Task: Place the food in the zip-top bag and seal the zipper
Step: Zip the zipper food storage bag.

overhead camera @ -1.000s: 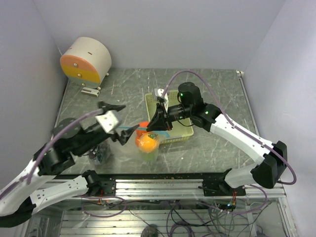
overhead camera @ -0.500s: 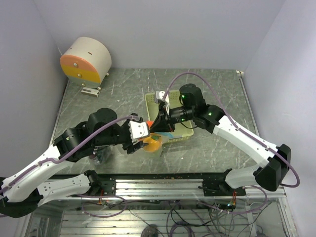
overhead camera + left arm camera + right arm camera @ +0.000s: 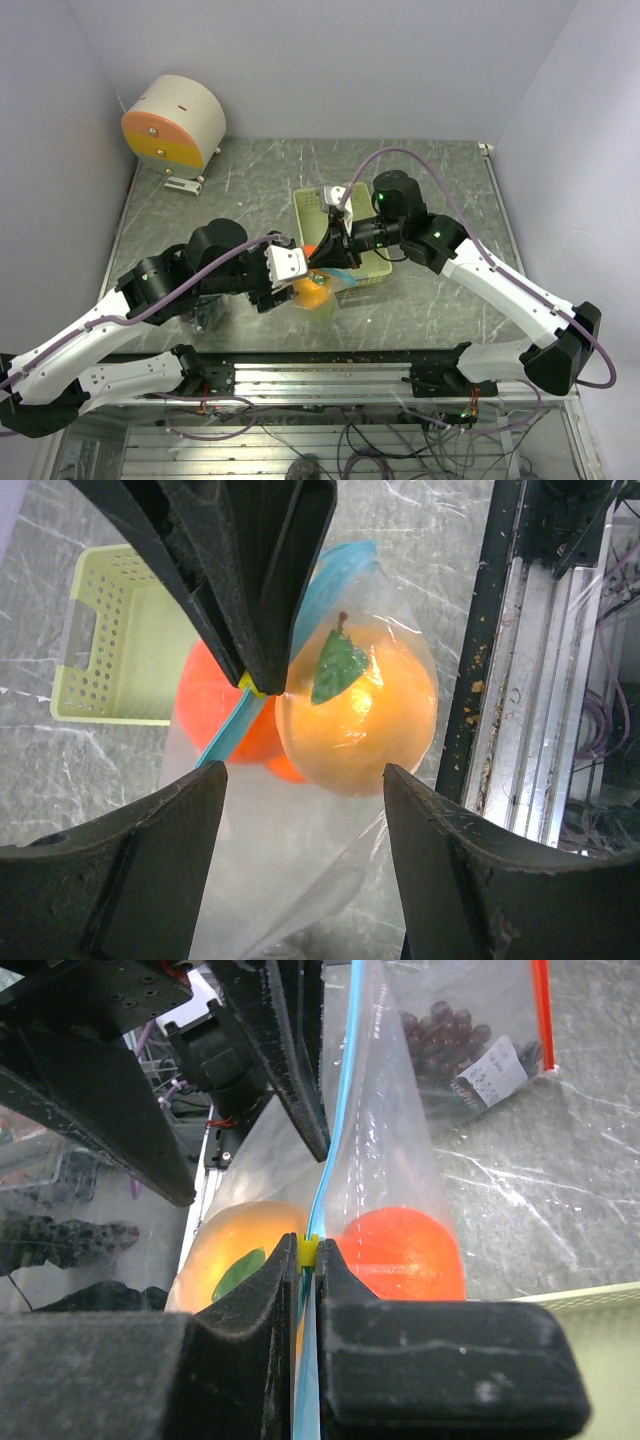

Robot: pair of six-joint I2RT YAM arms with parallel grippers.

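Observation:
The clear zip-top bag [image 3: 300, 860] hangs by its zipper [image 3: 335, 1110], whose teal side runs between my right fingers. It holds an orange fruit [image 3: 360, 720] with a green leaf and a red-orange fruit [image 3: 400, 1250]. Dark purple grapes [image 3: 445, 1035] show through the plastic farther along, near the red strip [image 3: 541, 1010]. My right gripper [image 3: 310, 1255] is shut on the zipper's yellow slider; in the top view it [image 3: 322, 255] sits above the fruit [image 3: 312, 290]. My left gripper [image 3: 305, 880] is open, its fingers either side of the bag's lower part, beside the fruit in the top view [image 3: 278, 292].
The pale yellow-green basket [image 3: 370, 265] stands just right of the bag, but left of it in the left wrist view [image 3: 120, 650]. A round white and orange device [image 3: 175, 122] sits at the back left. The black front rail [image 3: 500, 630] runs close to the bag.
My left arm swung in from the left and its open gripper now straddles the bag by the fruit. My right gripper shifted slightly right, still holding the zipper.

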